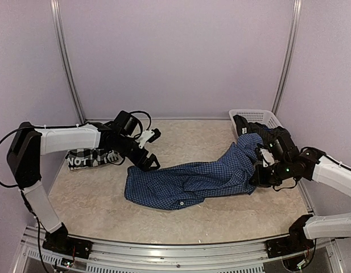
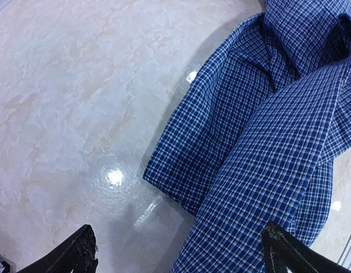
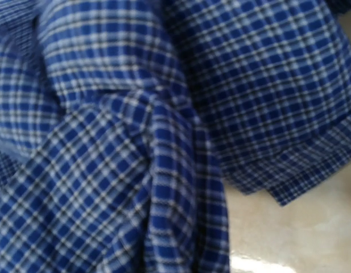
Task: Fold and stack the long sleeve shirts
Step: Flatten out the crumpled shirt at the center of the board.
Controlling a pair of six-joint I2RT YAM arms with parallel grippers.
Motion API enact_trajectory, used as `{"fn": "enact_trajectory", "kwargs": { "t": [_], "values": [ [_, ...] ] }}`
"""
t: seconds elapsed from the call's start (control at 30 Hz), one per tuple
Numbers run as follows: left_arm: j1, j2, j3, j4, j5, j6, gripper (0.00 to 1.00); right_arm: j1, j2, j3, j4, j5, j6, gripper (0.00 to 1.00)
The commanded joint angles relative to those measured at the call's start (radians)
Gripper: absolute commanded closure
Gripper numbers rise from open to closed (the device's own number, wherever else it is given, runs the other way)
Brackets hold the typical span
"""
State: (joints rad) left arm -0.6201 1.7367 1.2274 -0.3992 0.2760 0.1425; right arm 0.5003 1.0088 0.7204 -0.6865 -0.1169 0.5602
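The blue checked shirt [image 1: 186, 181] lies crumpled across the middle of the table, and its right end rises to my right gripper [image 1: 259, 170]. That gripper is shut on a bunched fold of the blue shirt [image 3: 164, 170], which fills the right wrist view and hides the fingers. My left gripper [image 1: 150, 162] is open and empty well above the table, at the shirt's upper left edge. In the left wrist view its black fingertips [image 2: 81, 250] stand wide apart, the left one over bare table and the right one over the blue cloth [image 2: 266, 142]. The black-and-white plaid shirt [image 1: 87, 158] with white letters lies folded at the left, partly under the left arm.
A white plastic basket [image 1: 256, 117] holding dark clothing stands at the back right, just behind the right arm. The pale marble tabletop [image 1: 186, 142] is enclosed by lilac walls. Bare table shows left of the blue shirt [image 2: 78, 114].
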Motion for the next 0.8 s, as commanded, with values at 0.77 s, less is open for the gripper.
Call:
{"fn": "enact_trajectory", "kwargs": {
  "t": [0.77],
  "values": [
    [-0.126,0.003,-0.107,-0.068,-0.106,0.149,0.01,-0.135,0.219,0.253,-0.010,-0.078,-0.214,1.00]
  ]
}}
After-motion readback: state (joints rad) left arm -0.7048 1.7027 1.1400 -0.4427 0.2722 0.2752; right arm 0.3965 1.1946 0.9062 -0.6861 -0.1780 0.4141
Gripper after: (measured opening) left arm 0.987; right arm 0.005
